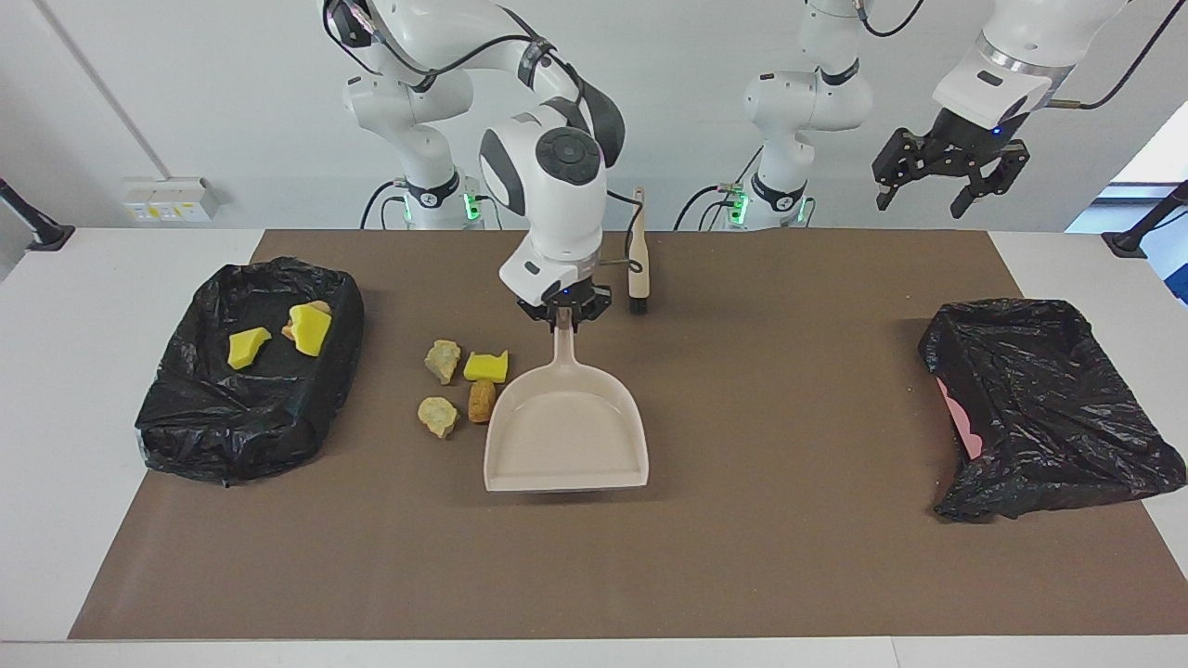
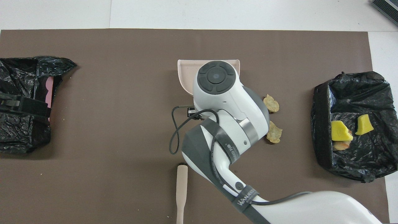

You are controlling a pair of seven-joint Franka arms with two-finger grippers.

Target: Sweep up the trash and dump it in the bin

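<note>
The trash (image 1: 461, 388), four small chunks on the brown mat (image 1: 742, 557) beside the dustpan (image 1: 566, 438), looks light; the sponge bits are soft, so sweeping suits better than pinching. The right gripper (image 1: 563, 314) clamps the dustpan's handle. The left gripper (image 1: 948, 181) waits raised, fingers spread. Writing is readable on the right arm's strap.
</note>
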